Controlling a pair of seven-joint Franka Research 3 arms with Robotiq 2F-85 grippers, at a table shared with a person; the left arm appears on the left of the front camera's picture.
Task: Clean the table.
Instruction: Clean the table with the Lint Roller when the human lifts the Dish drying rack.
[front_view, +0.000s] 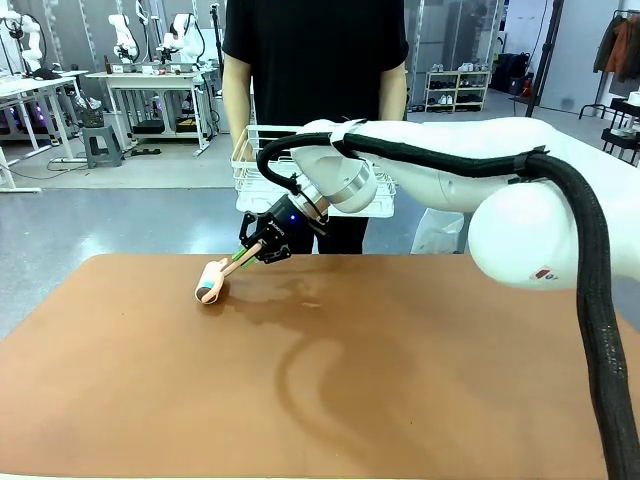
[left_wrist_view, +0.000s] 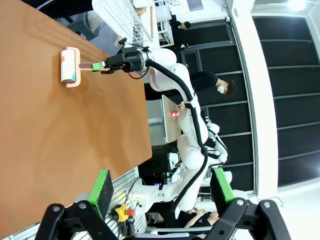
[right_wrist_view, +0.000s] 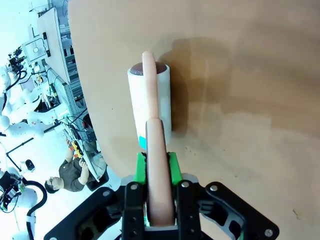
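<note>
Mid-clean: roller down at the far edge of the table (front_view: 420, 400).
Right gripper (front_view: 262, 247) was clamped on the lint roller (front_view: 211, 281) handle, drum resting on the terracotta top. Left gripper (left_wrist_view: 161, 192) hung wide and empty. A little debris was visible; I judged most of the top unrolled.

Bright, even overhead light falls on the table (front_view: 400, 400), and its matte top looks uniformly lit. The right arm (front_view: 500, 240) throws a soft, curving shadow across it. In the right wrist view the lint roller (right_wrist_view: 160, 110) casts a darker shadow beside itself. Both wrist views bend at the edges. A ceiling lamp (left_wrist_view: 296, 4) flares white in the left one.
</note>
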